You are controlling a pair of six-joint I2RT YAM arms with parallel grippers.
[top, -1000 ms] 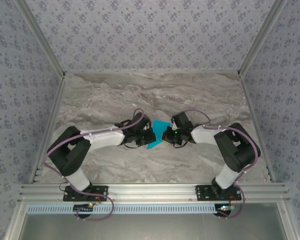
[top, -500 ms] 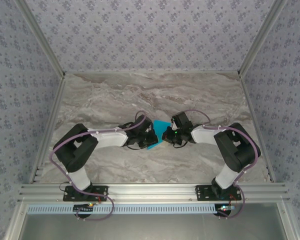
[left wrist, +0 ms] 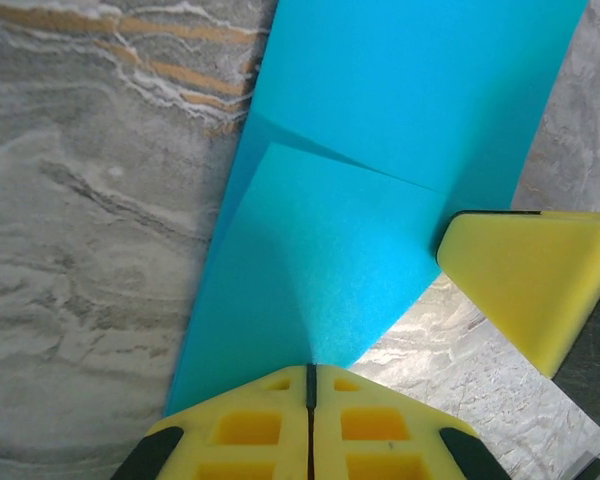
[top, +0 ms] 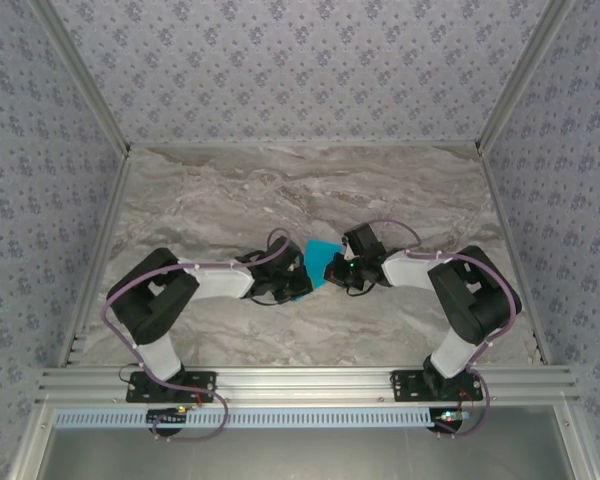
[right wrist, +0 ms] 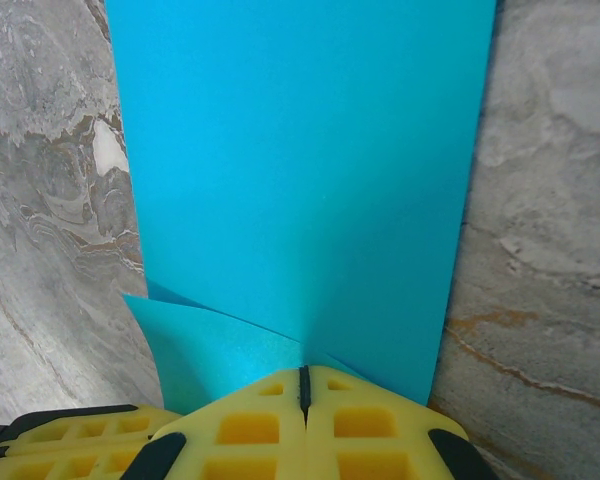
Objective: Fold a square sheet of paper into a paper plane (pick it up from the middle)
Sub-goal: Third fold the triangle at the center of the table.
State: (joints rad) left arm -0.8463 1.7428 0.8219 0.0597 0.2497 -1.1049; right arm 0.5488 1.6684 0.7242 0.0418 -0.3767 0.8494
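**Left claw** (left wrist: 310, 385): the yellow foam fingers are pressed flat together, and a folded flap of the thin cyan-blue square sheet of paper (top: 318, 262) is pressed down under their tips. The sheet is located mid-way across the grey marbled counter (top: 210, 190), directly between the two claws; a slanting crease is seen across it, and its longer axis appears to run near-to-far. **Right claw** (right wrist: 302, 390): likewise closed, with the sheet pressed down under its fingertips at the flap's edge. The sheet lies straight ahead of each claw; both arms are judged equally near, so the next fold is expected to depend on the flap being carried across that axis.
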